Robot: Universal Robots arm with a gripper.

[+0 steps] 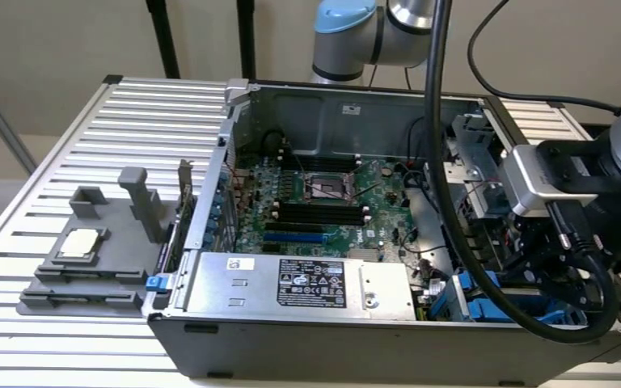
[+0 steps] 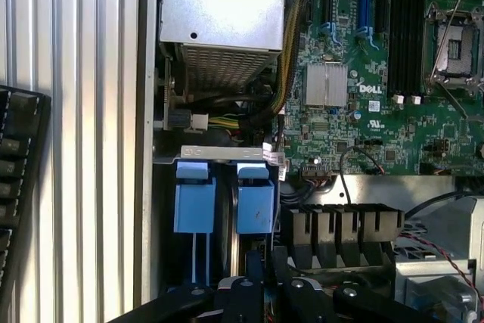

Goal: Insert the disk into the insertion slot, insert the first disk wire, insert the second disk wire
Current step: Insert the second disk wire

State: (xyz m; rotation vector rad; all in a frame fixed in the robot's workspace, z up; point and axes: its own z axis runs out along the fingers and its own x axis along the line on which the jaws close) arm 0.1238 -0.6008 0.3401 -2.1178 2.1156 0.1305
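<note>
One gripper (image 2: 261, 281) low inside PC case (image 1: 289, 356), right over insertion slot (image 2: 223, 194) w/ blue tabs; can't tell if holding anything. Green motherboard (image 1: 322, 202) just beside; silver box (image 1: 300, 283) near.

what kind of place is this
Probably a robotics lab or test bench for computer assembly. An opened desktop computer case with its green motherboard exposed lies on a slatted metal table, a robot arm reaches over it, and a grey parts holder sits beside it.
</note>
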